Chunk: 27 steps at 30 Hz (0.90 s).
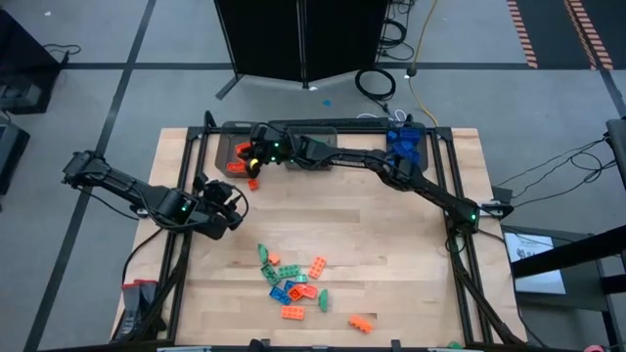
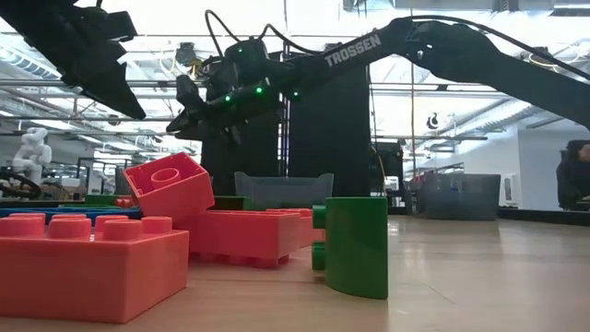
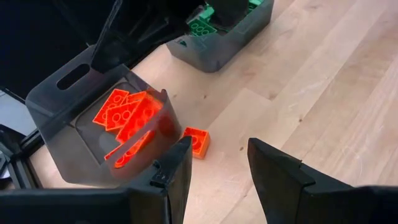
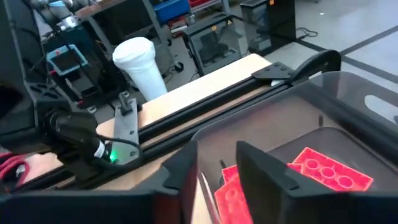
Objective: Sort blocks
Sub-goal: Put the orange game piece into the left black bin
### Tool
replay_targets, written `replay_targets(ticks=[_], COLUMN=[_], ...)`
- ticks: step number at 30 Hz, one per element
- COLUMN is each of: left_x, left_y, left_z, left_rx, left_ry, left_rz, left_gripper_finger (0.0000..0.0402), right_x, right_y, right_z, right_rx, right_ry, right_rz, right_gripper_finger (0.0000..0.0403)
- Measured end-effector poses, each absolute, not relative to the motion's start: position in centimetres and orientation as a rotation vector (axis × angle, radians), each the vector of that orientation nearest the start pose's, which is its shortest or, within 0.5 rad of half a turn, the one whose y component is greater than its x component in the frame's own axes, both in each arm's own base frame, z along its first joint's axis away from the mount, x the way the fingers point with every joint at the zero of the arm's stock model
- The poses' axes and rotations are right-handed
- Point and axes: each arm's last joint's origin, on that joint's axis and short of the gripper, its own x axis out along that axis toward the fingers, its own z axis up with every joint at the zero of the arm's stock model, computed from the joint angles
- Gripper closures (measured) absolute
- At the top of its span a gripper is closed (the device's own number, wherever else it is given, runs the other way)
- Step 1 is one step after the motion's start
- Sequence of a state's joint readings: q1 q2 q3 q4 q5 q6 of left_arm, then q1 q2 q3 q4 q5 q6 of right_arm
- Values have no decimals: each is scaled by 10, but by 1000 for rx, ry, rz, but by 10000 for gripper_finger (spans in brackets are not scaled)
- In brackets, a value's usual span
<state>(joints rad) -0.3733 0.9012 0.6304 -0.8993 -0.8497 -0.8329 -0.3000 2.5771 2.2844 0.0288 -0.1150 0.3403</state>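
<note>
Right arm (image 1: 421,181) spans the table's (image 1: 391,274) far half; near-right boards bare.

arms (image 1: 421,186): dark, jointed | green LEDs | white TROSSEN lettering | black cables

Blocks (image 1: 298,284) lie before the bins (image 1: 238,154), one block (image 3: 196,141) beside.

Wooden table (image 1: 391,264) with black frame rails along edges. Three grey translucent bins (image 1: 293,147) in row at far edge. Black cabinet (image 1: 298,39) behind table. White waste bin (image 4: 142,65) beyond rail. Coiled cables (image 1: 377,83) on floor.
</note>
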Motion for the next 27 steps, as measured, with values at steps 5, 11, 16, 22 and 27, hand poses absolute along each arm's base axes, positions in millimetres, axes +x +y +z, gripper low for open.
replay_targets(ticks=[5, 11, 16, 22, 27], left_x=[140, 140, 140, 140, 140], left_y=[-32, -32, -32, -32, -32], left_z=[223, 223, 223, 223, 223], left_rx=[-80, -81, -84, -85, -92], left_ry=[700, 701, 704, 703, 700], left_rz=[758, 756, 754, 754, 756], left_gripper_finger=[241, 241, 241, 241, 241], right_x=[558, 530, 487, 451, 451], right_y=[-172, -164, -117, -33, 38], right_z=[215, 263, 278, 264, 262], right_rx=[490, 524, 453, 302, 128], right_ry=[253, 427, 837, 1332, 1346], right_rz=[-110, 137, 335, 524, 689], right_gripper_finger=[249, 244, 241, 229, 222])
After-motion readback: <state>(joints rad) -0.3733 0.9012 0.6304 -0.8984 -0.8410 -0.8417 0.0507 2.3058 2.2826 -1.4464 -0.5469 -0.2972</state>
